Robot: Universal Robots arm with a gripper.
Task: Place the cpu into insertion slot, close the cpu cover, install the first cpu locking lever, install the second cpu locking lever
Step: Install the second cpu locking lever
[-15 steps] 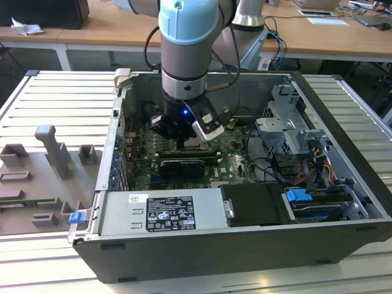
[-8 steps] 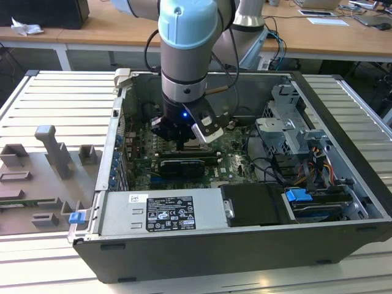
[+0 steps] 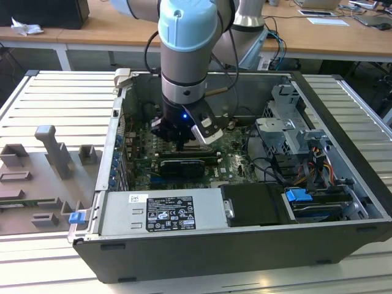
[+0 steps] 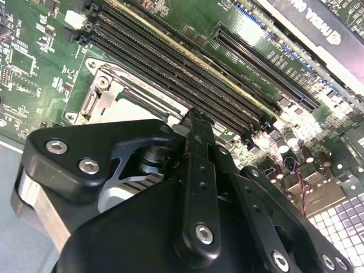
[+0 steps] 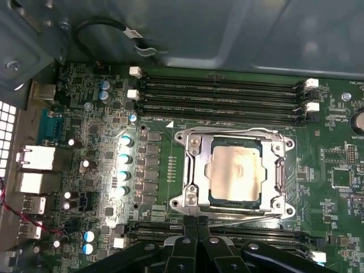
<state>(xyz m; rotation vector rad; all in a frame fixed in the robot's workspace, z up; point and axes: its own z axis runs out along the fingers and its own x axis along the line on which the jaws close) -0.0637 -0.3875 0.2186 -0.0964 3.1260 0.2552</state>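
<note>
Pale beige-silver metal is what I steer by: the cpu [image 5: 235, 172], a small flat square chip, already sits in the insertion slot [image 5: 211, 200], the dark square socket let into the green circuit board [image 5: 335, 142]. The cpu cover [image 5: 193, 170], a thin silvery-grey frame plate with a large central window, lies flat around the chip in the first wrist view, so I judge it closed.

My black gripper [image 5: 197, 224] stands at the socket's edge on the side away from the long black memory slots [image 5: 222, 96] that run along the chassis wall. Its two fingers [image 5: 187, 239] are pressed together with no gap I can see, their tips against a thin bright wire lever [image 5: 239, 216] running along that edge of the socket. Whether they pinch the wire or only push on it I cannot tell. In the exterior view the gripper [image 3: 184, 138] is deep inside the open grey computer case [image 3: 245, 245], just beside the long black graphics card [image 3: 184, 165].

My worries from here: the lever is thin, springy and smooth, so I expect it could slip off the fingertips and snap back. A slip toward the socket could scrape the cover or the chip's lid. Another row of memory slots lies directly under the fingers, so pressing down too hard risks striking them or flexing the board.
</note>
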